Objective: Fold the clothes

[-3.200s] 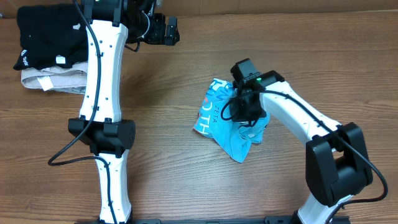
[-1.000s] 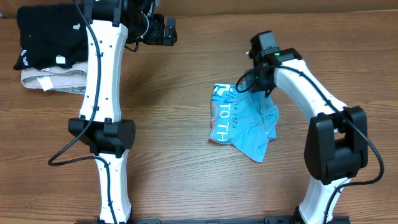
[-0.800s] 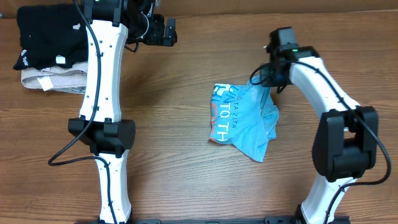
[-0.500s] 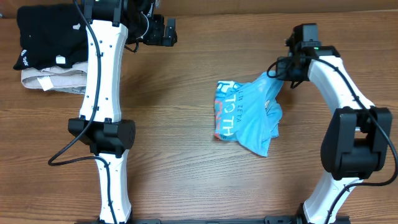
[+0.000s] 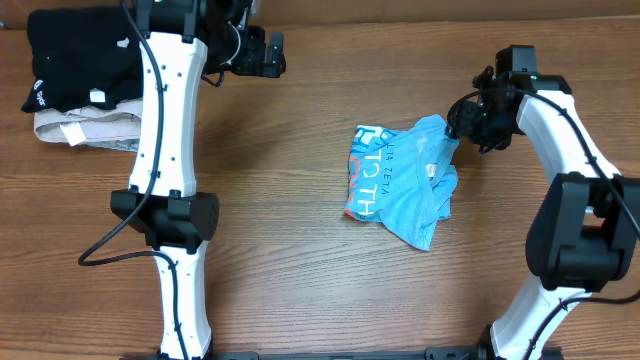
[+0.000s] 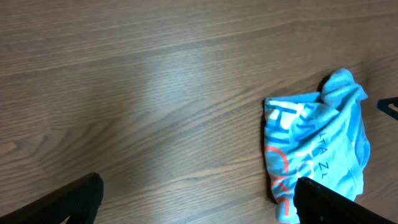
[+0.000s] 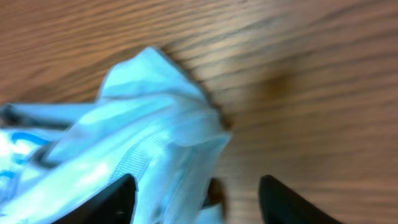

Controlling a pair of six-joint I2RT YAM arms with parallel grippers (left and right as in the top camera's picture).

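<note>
You could read only part of the print on the sky-blue T-shirt [image 5: 402, 188]. From overhead, a small dark line included "ZETA". The large white letters beside it ran sideways and were folded into the crumple, so I could not make them out in full. A red mark sat at the shirt's lower left edge. The shirt lay bunched on the wooden surface [image 5: 300, 280], right of centre.

Your right arm arched up from its base at the near right corner, with the wrist turned in towards the shirt. The right end effector [image 7: 202, 196] sat at the shirt's upper right corner with its fingers [image 7: 118, 199] apart. A peak of blue fabric lay between them against the left finger, not pinched.

Your left arm reached straight up the left side of the surface. The left end effector [image 6: 198, 186] was at the far edge, spread wide and holding nothing, well apart from the shirt.

A black folded garment [image 5: 80, 55] lay on a beige one [image 5: 85, 128] in the far left corner.
</note>
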